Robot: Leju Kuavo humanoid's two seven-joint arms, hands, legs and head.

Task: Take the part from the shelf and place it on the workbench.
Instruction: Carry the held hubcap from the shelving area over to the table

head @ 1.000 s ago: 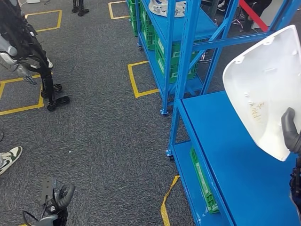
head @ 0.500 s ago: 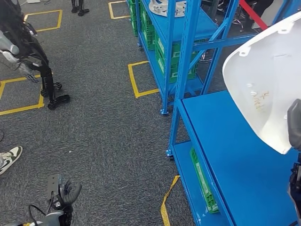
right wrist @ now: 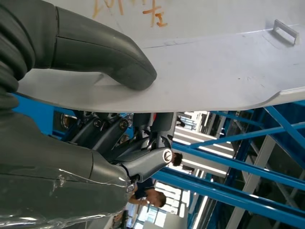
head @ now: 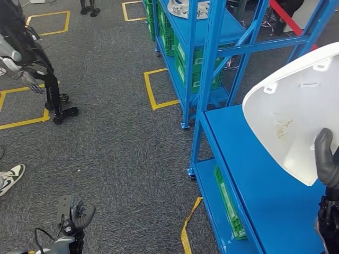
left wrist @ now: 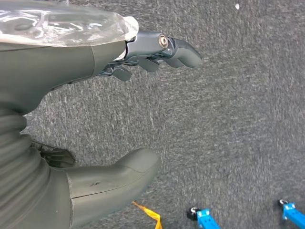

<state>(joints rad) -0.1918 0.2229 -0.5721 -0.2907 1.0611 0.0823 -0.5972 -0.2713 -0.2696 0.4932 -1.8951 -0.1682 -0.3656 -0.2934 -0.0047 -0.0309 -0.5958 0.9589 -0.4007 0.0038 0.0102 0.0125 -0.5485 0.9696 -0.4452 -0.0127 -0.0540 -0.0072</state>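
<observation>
**Fig.: Large white moulded plastic panel [head: 294,121] carried above the blue metal shelf deck [head: 256,174], right hand [head: 327,161] clamped on its near edge.**

Blue steel shelving rack [head: 207,58] stands ahead w/ green plastic crates [head: 192,66] on its lower tiers; grey carpet floor [head: 108,137] w/ yellow tape squares [head: 153,90] lies to the left. The panel is clear of the deck, tilted, concave face toward the head view, probably so its broad curve clears the rack's uprights. Right wrist view: thick grey thumb [right wrist: 104,52] presses one face, darker fingers [right wrist: 107,133] brace the opposite side, i.e. an edge pinch suited to a thin sheet. Left hand [head: 76,217] hangs low over the carpet, fingers apart, holding nothing; judged free for balance. Workbench placement not yet done.
</observation>
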